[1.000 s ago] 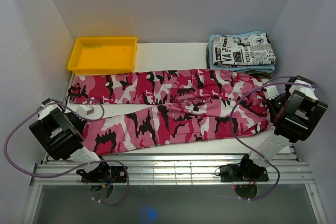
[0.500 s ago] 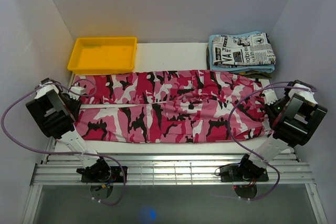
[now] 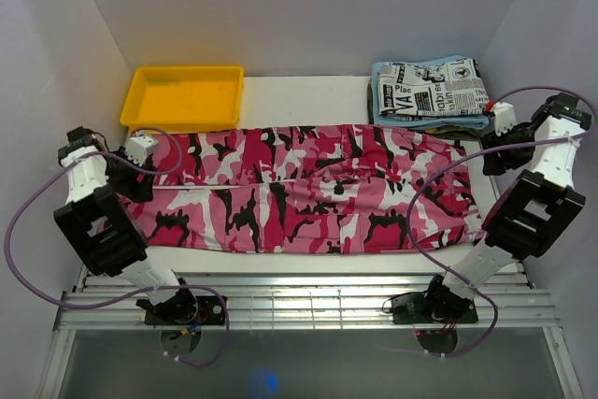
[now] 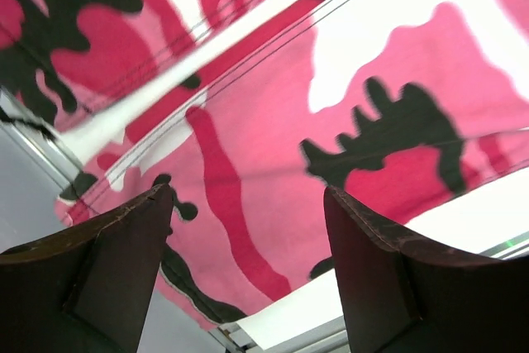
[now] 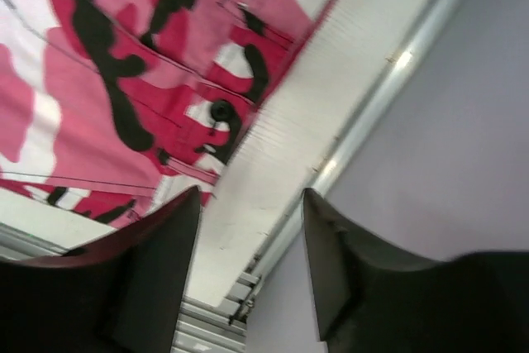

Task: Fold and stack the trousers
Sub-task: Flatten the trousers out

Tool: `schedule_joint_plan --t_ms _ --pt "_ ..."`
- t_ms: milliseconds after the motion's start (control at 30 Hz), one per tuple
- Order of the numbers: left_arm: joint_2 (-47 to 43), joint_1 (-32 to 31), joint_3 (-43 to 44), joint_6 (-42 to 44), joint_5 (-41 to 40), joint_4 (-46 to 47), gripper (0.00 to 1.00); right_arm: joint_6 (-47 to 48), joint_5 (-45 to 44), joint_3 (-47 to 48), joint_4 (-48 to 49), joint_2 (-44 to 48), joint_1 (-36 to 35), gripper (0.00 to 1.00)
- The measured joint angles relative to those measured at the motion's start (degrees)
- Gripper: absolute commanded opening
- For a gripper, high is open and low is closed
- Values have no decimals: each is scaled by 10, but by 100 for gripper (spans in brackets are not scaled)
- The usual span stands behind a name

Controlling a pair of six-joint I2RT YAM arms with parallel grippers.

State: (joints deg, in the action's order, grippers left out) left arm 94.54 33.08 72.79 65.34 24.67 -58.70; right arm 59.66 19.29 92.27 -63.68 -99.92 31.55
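Trousers (image 3: 299, 189) lie spread flat, leg beside leg, across the table (image 3: 299, 95), between my two arms. My left claw (image 4: 248, 196) hangs spread over the cuff end, and my right claw (image 5: 252, 196) is spread just beside the waistband, neither pinching anything. The next fold, I judge, wants one leg laid squarely over the other; whether the cuffs line up I cannot quite tell.

Pink camouflage trousers (image 3: 308, 189) flat, legs side by side
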Motion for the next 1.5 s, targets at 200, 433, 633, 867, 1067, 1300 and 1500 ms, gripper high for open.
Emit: schedule_joint_plan --t_ms 200,433,633,867,1067,1300,1500 --pt "-30 -38 -18 -12 36 -16 84 -3 5 -134 -5 2 -55 39" --pt "-30 -43 -100 -22 37 -13 80 21 -67 -338 48 21 -57 36" --pt "-40 -43 -203 -9 9 9 77 56 -131 -386 88 57 -42 32" --pt "-122 -44 -199 11 16 -42 78 84 -162 -311 83 41 3 37" --pt "-10 -50 30 -78 94 -28 79 25 -18 -54 43 -7 -18 42" --pt "175 -67 158 -214 102 83 78 -108 34 -36 118 -32 -123 38" --pt "245 -87 156 -280 44 131 76 -163 19 -54 180 -122 -158 36"
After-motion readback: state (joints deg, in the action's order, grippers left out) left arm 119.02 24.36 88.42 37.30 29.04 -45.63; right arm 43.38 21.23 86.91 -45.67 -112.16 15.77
